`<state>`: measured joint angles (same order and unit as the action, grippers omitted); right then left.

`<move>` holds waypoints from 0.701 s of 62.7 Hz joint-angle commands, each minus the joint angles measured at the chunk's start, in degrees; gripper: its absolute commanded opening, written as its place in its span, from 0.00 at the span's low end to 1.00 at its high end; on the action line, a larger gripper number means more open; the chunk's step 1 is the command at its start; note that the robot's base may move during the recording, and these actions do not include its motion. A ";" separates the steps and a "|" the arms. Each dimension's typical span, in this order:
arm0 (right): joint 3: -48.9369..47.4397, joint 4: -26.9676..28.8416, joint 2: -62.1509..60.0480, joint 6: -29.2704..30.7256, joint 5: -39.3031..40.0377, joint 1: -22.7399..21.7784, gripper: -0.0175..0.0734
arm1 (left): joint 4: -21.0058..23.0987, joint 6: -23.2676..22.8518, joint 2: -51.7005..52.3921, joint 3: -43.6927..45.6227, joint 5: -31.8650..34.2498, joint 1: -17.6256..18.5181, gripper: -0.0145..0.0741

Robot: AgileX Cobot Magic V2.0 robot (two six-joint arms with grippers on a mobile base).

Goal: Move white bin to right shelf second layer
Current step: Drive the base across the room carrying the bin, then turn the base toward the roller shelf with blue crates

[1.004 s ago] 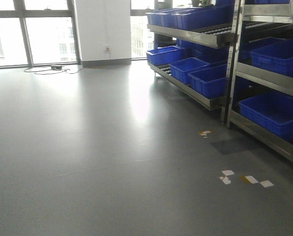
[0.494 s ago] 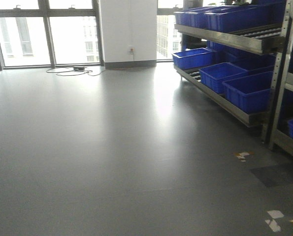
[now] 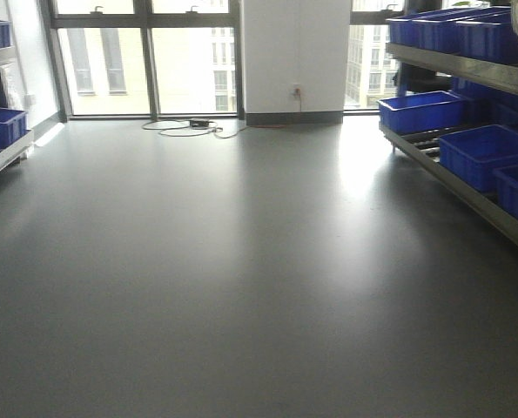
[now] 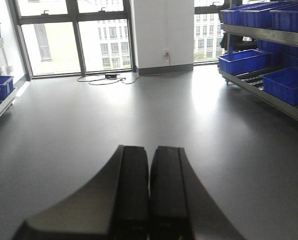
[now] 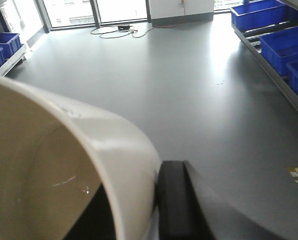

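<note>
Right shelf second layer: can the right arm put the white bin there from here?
Probably not yet. The right gripper holds the white bin, but the right shelf lies well off across bare floor; the robot must drive closer.

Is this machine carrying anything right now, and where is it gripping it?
Yes. The right tool pinches the smooth cream-white plastic bin by its rim. The left tool is shut and empty.

White bin (image 5: 63, 165) fills the lower left of the right wrist view; smooth cream-white plastic, glossy rounded rim, mouth turned toward the camera; its wall is pinched in the right gripper (image 5: 133, 210); right shelf second layer (image 3: 467, 74) shows at the front view's right edge, flat steel front rail running away toward the windows.
</note>
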<state>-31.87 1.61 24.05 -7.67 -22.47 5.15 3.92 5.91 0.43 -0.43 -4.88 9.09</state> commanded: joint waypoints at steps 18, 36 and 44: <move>-1.75 0.05 0.32 0.05 5.89 -0.45 0.26 | 0.31 -0.20 0.80 -2.11 4.88 0.16 0.26; -1.75 0.05 0.32 0.05 5.89 -0.45 0.26 | 0.31 -0.20 0.80 -2.11 4.88 0.16 0.26; -1.75 0.05 0.32 0.05 5.89 -0.45 0.26 | 0.31 -0.20 0.80 -2.11 4.88 0.16 0.26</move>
<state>-31.87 1.61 24.05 -7.67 -22.47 5.15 3.92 5.91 0.43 -0.43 -4.88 9.09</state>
